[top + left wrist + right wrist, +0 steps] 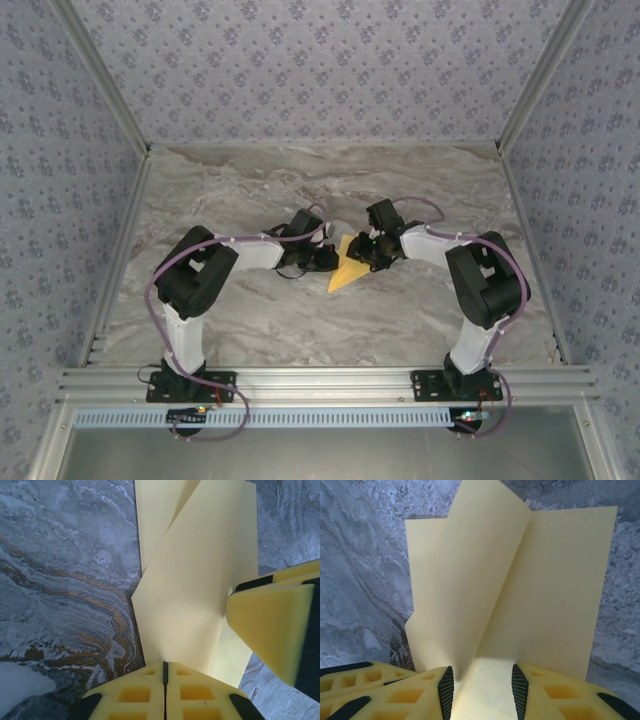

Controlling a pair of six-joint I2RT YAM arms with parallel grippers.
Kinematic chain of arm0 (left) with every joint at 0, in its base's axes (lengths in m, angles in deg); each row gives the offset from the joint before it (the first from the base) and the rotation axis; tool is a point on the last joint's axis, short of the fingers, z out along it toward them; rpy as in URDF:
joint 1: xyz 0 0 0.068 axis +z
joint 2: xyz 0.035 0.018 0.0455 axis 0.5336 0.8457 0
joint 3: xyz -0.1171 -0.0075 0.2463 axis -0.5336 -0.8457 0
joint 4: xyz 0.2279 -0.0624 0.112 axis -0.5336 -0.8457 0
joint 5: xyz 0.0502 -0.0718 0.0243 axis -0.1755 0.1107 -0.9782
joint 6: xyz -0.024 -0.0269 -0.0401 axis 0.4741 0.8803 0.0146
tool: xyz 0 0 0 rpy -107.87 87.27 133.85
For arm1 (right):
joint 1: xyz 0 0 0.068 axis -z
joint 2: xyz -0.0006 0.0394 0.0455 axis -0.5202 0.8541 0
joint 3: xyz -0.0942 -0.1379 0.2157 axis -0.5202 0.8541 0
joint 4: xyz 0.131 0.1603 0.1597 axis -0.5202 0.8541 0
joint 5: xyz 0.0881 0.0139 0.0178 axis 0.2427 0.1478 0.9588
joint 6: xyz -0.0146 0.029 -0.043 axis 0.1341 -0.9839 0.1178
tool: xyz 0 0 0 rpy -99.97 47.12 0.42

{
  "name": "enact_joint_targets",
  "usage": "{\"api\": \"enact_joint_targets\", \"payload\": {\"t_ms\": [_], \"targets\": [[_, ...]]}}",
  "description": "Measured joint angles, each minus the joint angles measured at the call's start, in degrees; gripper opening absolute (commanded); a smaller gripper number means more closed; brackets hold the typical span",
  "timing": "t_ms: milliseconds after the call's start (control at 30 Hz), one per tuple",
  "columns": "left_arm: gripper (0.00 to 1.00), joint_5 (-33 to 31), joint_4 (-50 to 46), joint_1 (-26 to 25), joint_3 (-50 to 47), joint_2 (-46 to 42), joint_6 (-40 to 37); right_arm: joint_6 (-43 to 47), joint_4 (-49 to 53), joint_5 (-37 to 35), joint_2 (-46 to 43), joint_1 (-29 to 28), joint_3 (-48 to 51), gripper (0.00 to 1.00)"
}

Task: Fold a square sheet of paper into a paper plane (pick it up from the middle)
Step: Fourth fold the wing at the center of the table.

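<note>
On the grey marbled worktop [250, 190], the left arm reaches in toward the middle. Its left pincer [322, 258] is closed, the two yellow jaws pressed together with only a thin seam between them [165, 666]. The tips sit at the near edge of the yellow sheet of paper [190, 595]; whether they nip that edge cannot be told.

The sheet [345, 272] lies at the centre of the worktop between the two pincers, partly folded. One flap stands up from a crease while the rest lies flat [555, 590].

Just to its right, the right pincer [368, 250] meets the paper from the other side. Its jaws stand apart, straddling the base of the raised flap [482, 680]. One of its fingers [270, 625] rests against the sheet's right edge in the left wrist view.
</note>
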Motion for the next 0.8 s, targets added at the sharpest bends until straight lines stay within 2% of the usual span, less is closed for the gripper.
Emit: {"api": "enact_joint_targets", "payload": {"t_ms": [267,800], "targets": [[0.08,0.0,-0.2,0.0,0.1,0.0,-0.2,0.4,2.1,-1.4,1.3,-0.7,-2.4,0.45],[0.13,0.7,-1.4,0.0,1.1,0.0,0.4,-1.7,7.8,-7.4,3.8,-2.6,-6.3,0.40]]}}
